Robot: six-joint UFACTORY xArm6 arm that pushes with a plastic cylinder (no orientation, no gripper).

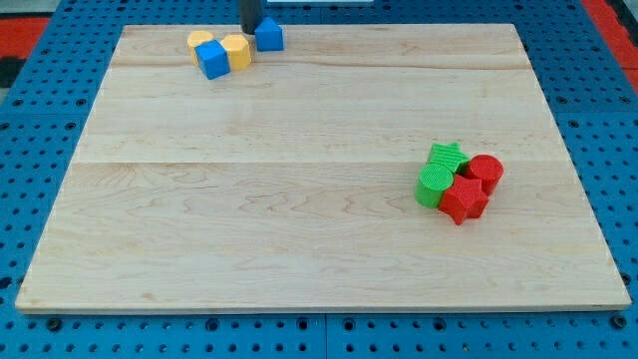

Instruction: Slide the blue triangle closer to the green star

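The blue triangle point(269, 36) sits at the view's top edge of the wooden board point(299, 199), left of centre. My tip point(250, 29) stands right at the triangle's left side, touching or nearly touching it. The green star point(446, 157) lies far off at the view's right, in a tight cluster with a green cylinder point(433, 185), a red cylinder point(484, 172) and a red star-shaped block point(464, 199).
A blue cube point(212, 59) and two yellow blocks point(200, 42) point(236, 50) are bunched just left of my tip. Blue pegboard point(40, 120) surrounds the board on all sides.
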